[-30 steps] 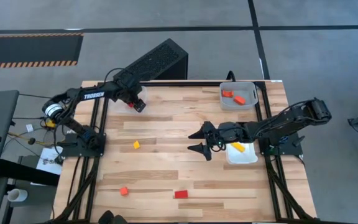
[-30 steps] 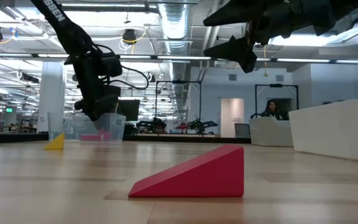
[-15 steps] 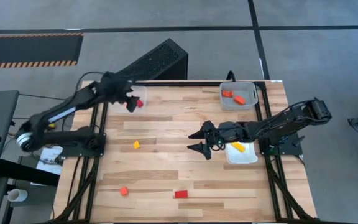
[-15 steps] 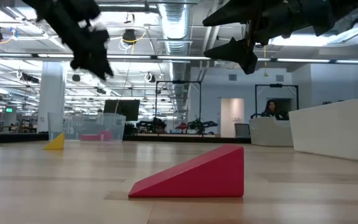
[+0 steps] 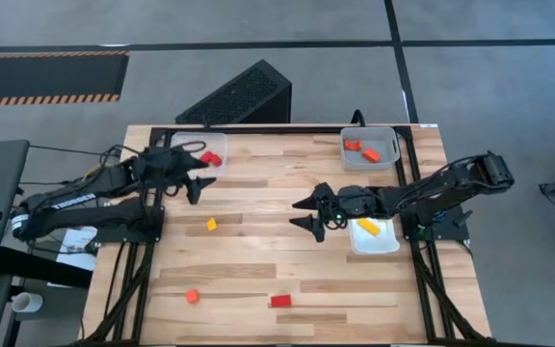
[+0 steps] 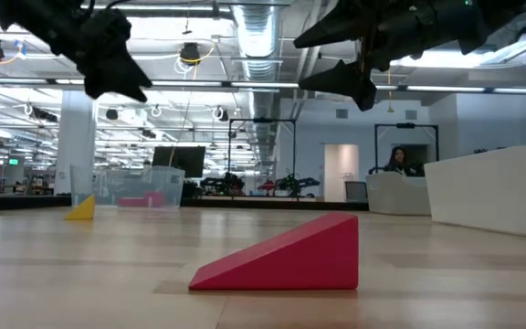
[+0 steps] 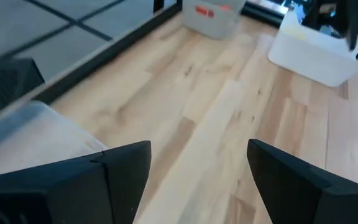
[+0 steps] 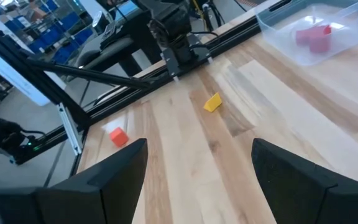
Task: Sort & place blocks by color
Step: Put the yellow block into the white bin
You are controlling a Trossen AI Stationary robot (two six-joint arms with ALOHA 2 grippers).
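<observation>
While left gripper [image 5: 198, 182] hangs spread and empty beside clear tray [image 5: 222, 145] at table's far left corner, yellow wedge [image 5: 212, 224] is seen nearest it, slightly toward near edge; right gripper [image 5: 308, 212], also spread and empty, is held mid-table, farther off; wedge small, sloped; orange cube [image 5: 192, 296] and red wedge [image 5: 279, 301] are left by near edge.

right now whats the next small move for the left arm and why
Probably swing the left gripper toward the yellow block and lower over it. Its fingers stand open and empty, red blocks already lie in the clear tray beside it, and that yellow piece is the nearest loose one.
</observation>
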